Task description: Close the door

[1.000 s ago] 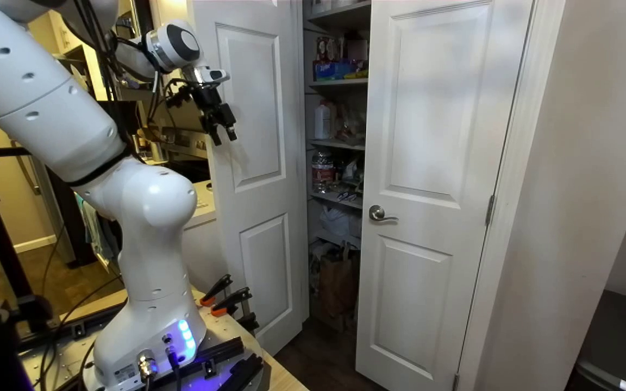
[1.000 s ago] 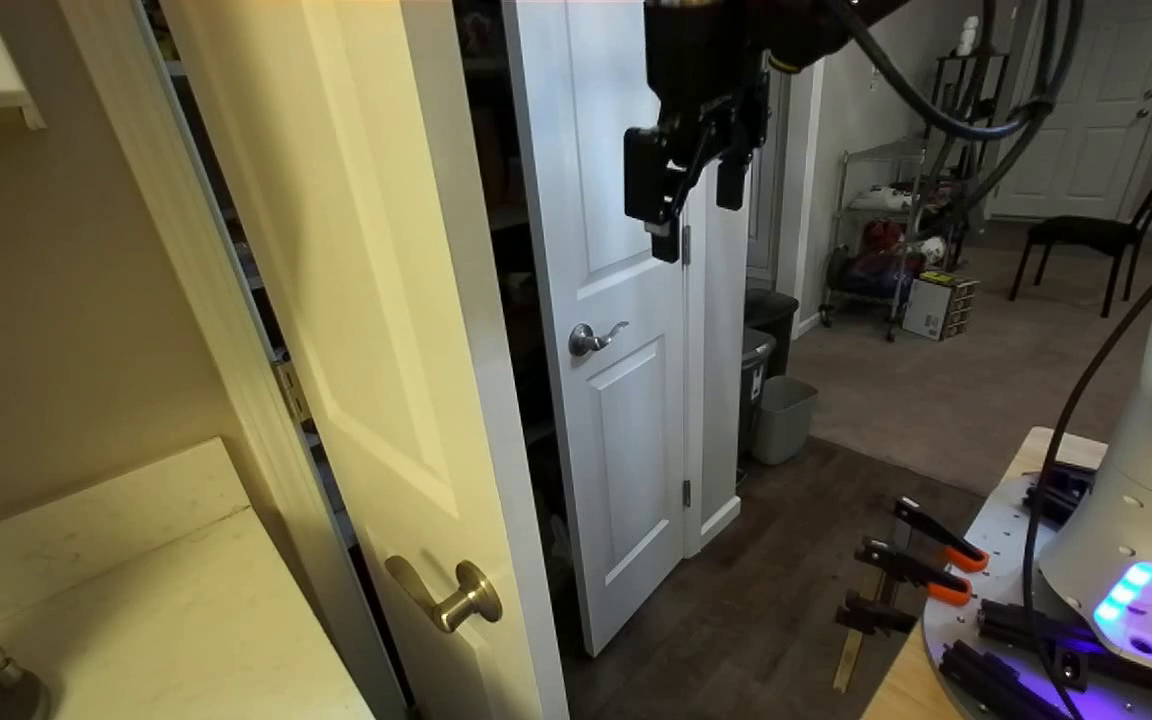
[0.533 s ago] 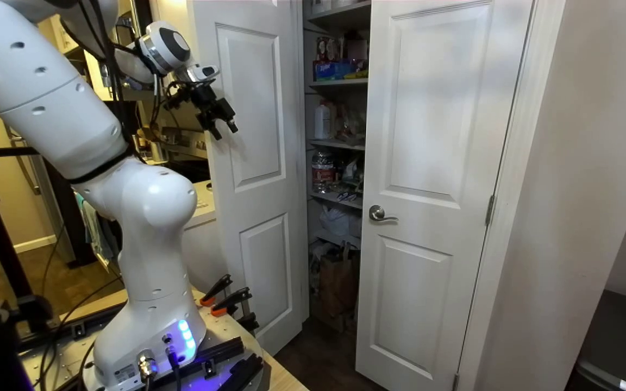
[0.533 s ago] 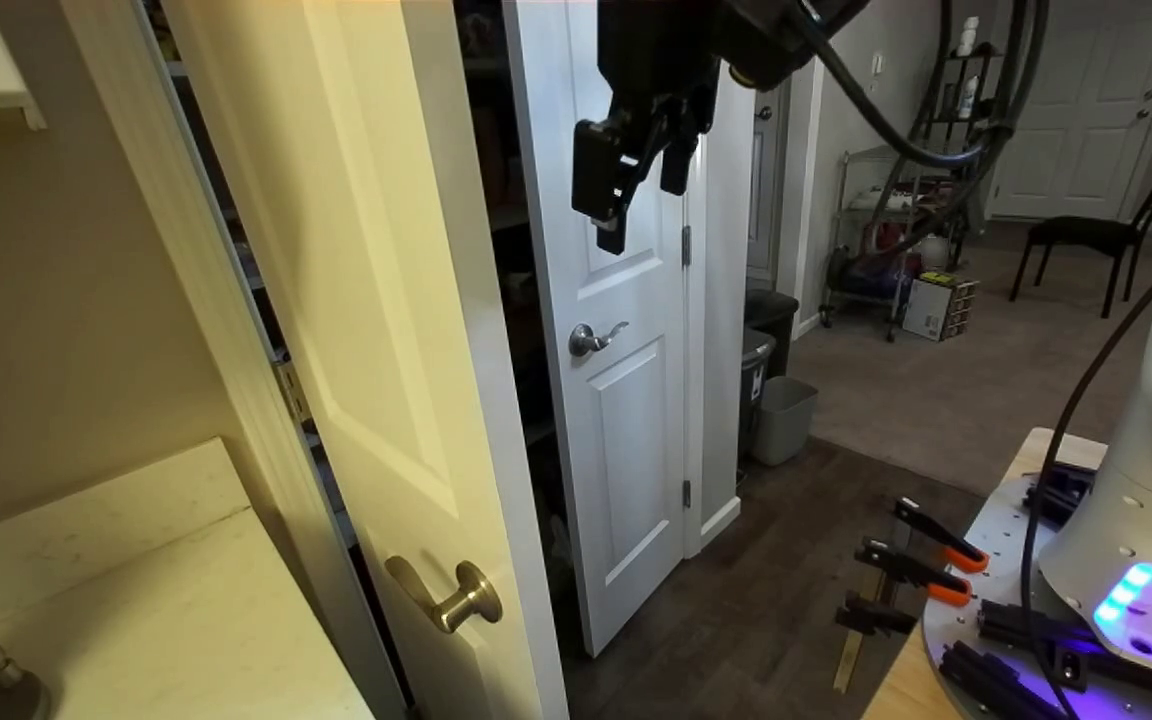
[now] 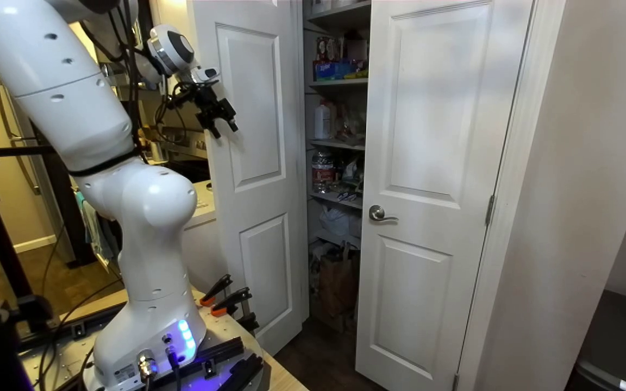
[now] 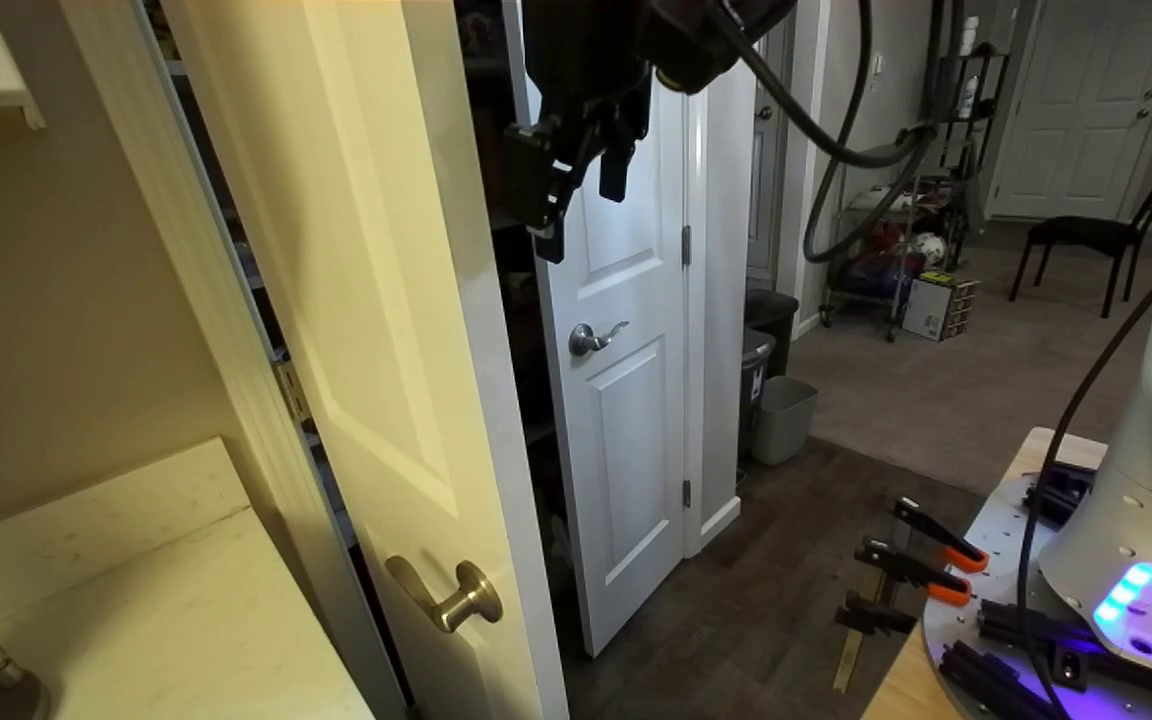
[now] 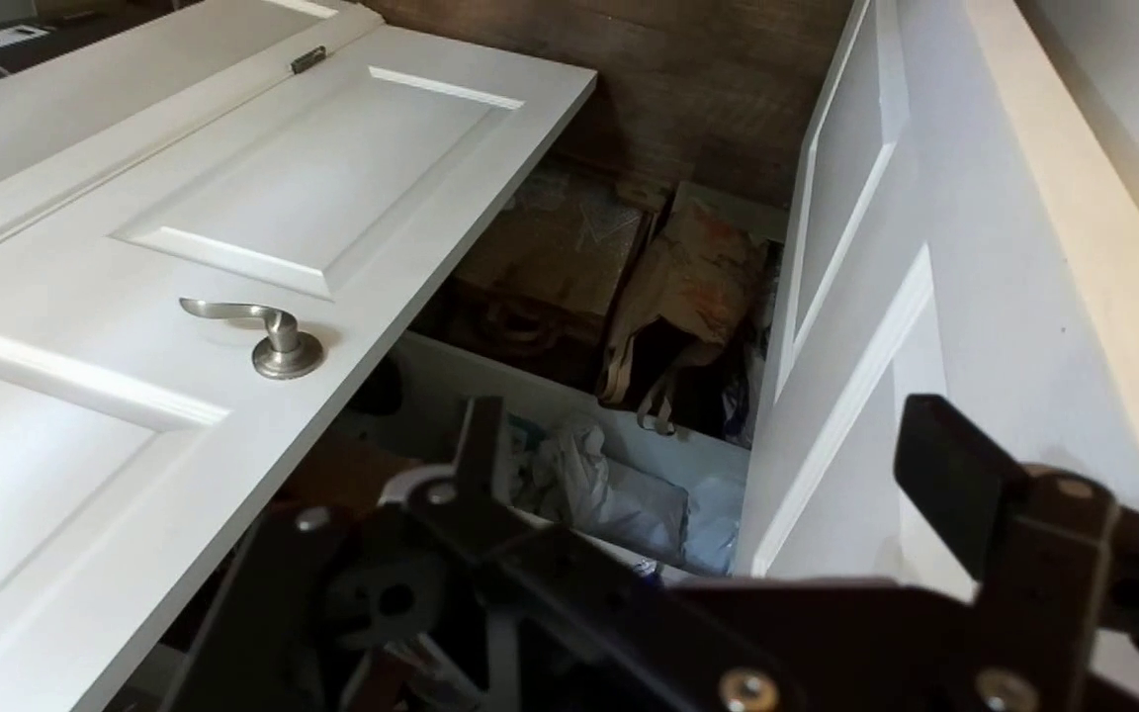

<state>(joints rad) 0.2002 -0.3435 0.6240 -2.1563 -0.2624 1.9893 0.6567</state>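
Claw (image 5: 225,131) hangs spread near the door (image 5: 261,203), which stands open.

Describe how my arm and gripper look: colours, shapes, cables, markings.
The Franka Emika Panda arm is glossy white with rounded segments, dark oval recesses and a black band. Black cables hang alongside it. Its base carries blue lights and a label too small to read. The Robotiq gripper is black, two-fingered, with jointed links and a brass-coloured screw.
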